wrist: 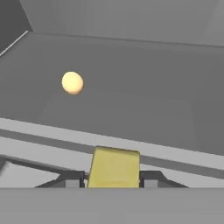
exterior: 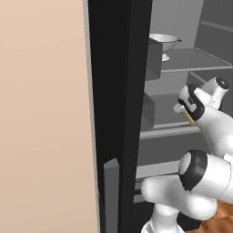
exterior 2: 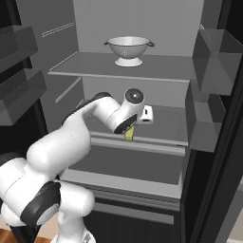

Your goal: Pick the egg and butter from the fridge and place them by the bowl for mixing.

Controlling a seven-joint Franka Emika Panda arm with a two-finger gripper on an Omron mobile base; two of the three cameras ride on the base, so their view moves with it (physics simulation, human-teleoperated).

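Fridge: the tall black fridge (exterior 2: 216,156) with grey inner shelves stands open, its dark door edge (exterior: 119,113) running down the middle of the left base view.
Pincer: the two-finger pincer (wrist: 114,178) of the white arm is pressed together on the small yellow block of butter (wrist: 114,168), one dark fingertip (wrist: 72,178) on each side of it.
Butter: held at the front edge of the middle grey shelf (exterior 2: 163,126); in the right base view it shows as a yellow sliver (exterior 2: 128,134) hanging under the hand, just at that shelf's front lip.
Egg: a small round pale orange egg (wrist: 72,82) lies on the middle shelf, well behind the butter, towards the back left as the hand view shows it.
Upper shelf: a white footed colander with two handles (exterior 2: 128,49) stands upright near the middle of the top grey shelf (exterior 2: 85,66).
Door bins: grey bins (exterior 2: 213,57) line the inside of the door on the right.
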